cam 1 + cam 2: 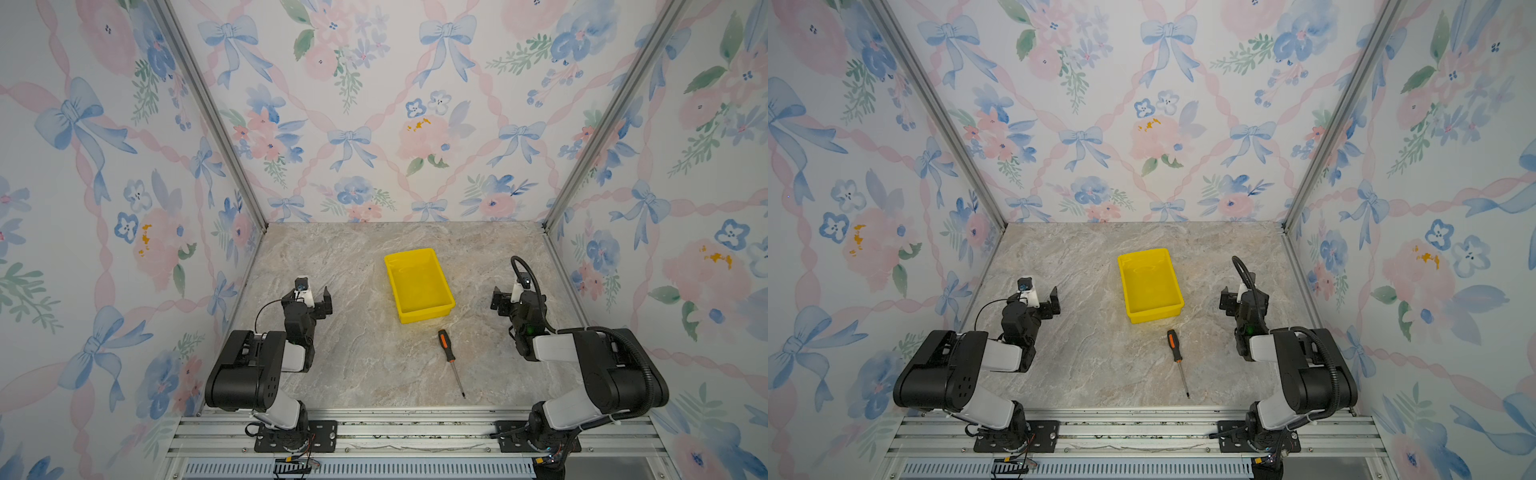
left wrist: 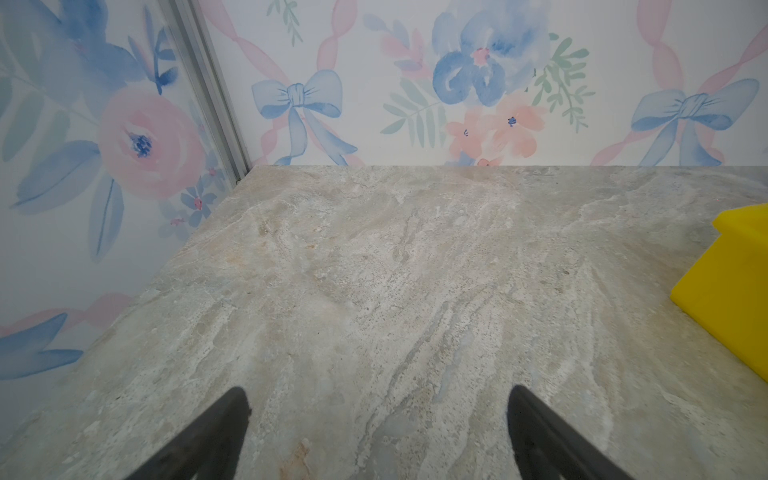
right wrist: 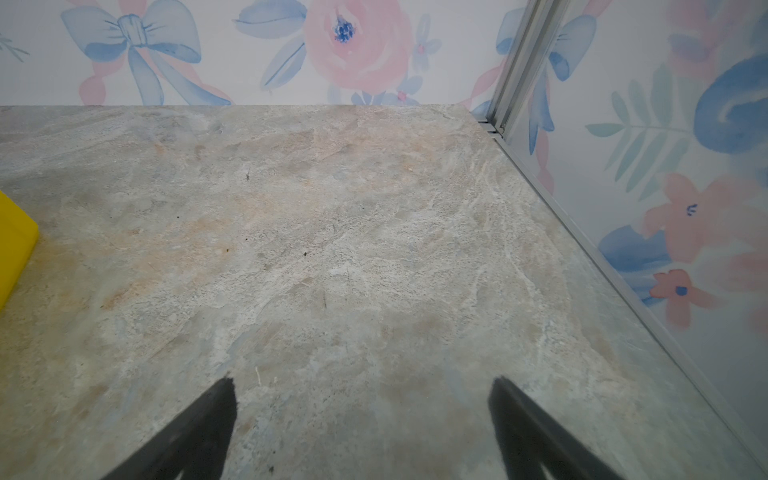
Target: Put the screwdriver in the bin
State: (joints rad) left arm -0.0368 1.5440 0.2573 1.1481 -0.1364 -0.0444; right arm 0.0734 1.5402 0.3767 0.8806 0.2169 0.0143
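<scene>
In both top views the screwdriver (image 1: 446,347) (image 1: 1175,346) lies flat on the marble table, black handle with an orange stripe toward the bin, thin shaft pointing at the front edge. Just behind it stands the yellow bin (image 1: 440,309) (image 1: 1169,309), nothing inside; a corner of the bin (image 2: 727,291) (image 3: 12,245) shows in each wrist view. My left gripper (image 1: 318,301) (image 1: 1044,301) (image 2: 376,399) hovers open, well left of the bin. My right gripper (image 1: 505,299) (image 1: 1231,299) (image 3: 363,390) hovers open to the bin's right, empty. The screwdriver is out of both wrist views.
Floral walls with aluminium corner posts (image 1: 212,112) (image 1: 611,112) close the table on three sides. An aluminium rail (image 1: 415,432) carrying both arm bases runs along the front edge, close to the screwdriver's tip. Bare marble (image 1: 353,266) lies around the bin.
</scene>
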